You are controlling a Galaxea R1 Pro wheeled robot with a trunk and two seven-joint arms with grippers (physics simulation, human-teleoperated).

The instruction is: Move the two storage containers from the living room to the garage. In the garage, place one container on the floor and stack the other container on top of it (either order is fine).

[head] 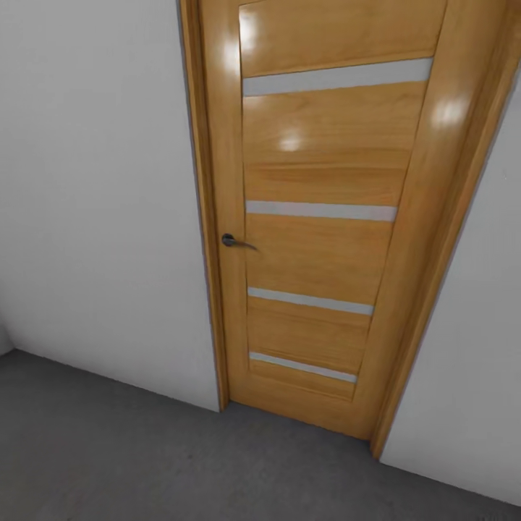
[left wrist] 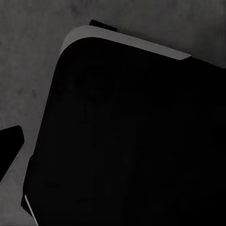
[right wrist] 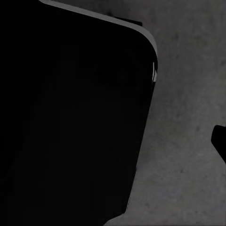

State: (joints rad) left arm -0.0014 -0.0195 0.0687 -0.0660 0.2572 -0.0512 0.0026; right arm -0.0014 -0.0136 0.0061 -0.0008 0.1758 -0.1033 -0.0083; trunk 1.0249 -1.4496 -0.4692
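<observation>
The two storage containers are out of view. In the head view I face a closed honey-brown wooden door (head: 318,239) set in a plain light wall (head: 94,181), above the dark grey concrete floor (head: 108,449). In the left wrist view a dark fingertip (left wrist: 9,146) pokes in at the frame's edge over the same mottled floor (left wrist: 28,56). The right wrist view has a dark fingertip (right wrist: 220,143) at its edge over the floor (right wrist: 188,94). Too little of either gripper shows to tell whether it is open or shut.
The door has several pale horizontal strips and a dark lever handle (head: 230,239). Light wall continues to its right (head: 477,362). My black base fills much of the left wrist view (left wrist: 127,141) and the right wrist view (right wrist: 70,117).
</observation>
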